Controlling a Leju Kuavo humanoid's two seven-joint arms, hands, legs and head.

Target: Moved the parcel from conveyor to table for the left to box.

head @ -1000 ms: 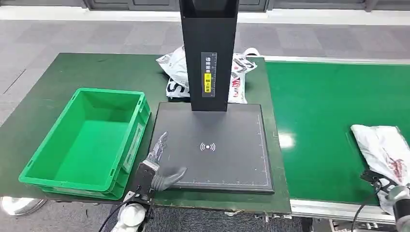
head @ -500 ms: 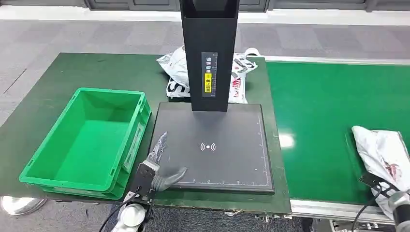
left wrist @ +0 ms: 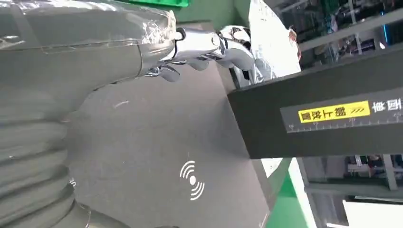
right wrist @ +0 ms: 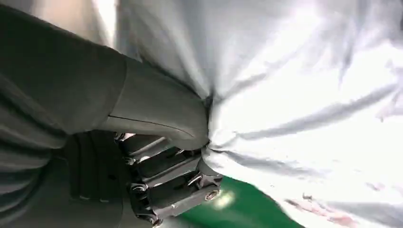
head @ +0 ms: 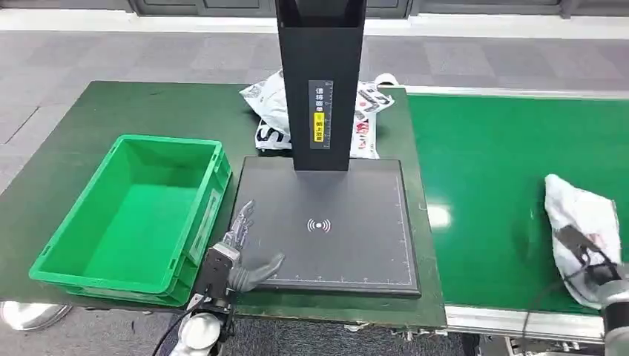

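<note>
Now at the right edge of the head view, low down: right hand (head: 593, 263) closed on the white parcel (head: 582, 222), which it is moving over the green conveyor (head: 482, 193) near the lower right of the frame. Seen close in the right wrist view: grey thumb and dark fingers (right wrist: 166, 180) pressed into the crumpled white wrap of the parcel (right wrist: 304, 95), with folds gathered where the thumb bites in; a strip of green belt (right wrist: 228, 213) visible under it at the bottom of that picture.

Lower centre-left of the head view: left hand (head: 241, 248) open, holding nothing, fingers spread and stretched forward over the left border of the black scanner plate (head: 326, 222), thumb out toward the plate's near edge. Touching the plate or just above it: cannot tell. Same hand in the left wrist view (left wrist: 204, 47), shiny fingers apart, above the dark plate with its white wireless mark (left wrist: 192, 179).

Left of the plate: green crate (head: 81, 222) on the dark green table (head: 81, 111), just beside the left hand. Centre top: black column (head: 320, 81) with a yellow label, rising from the plate's far side. Behind the column, upper centre: printed white bags (head: 271, 111) on the table.
</note>
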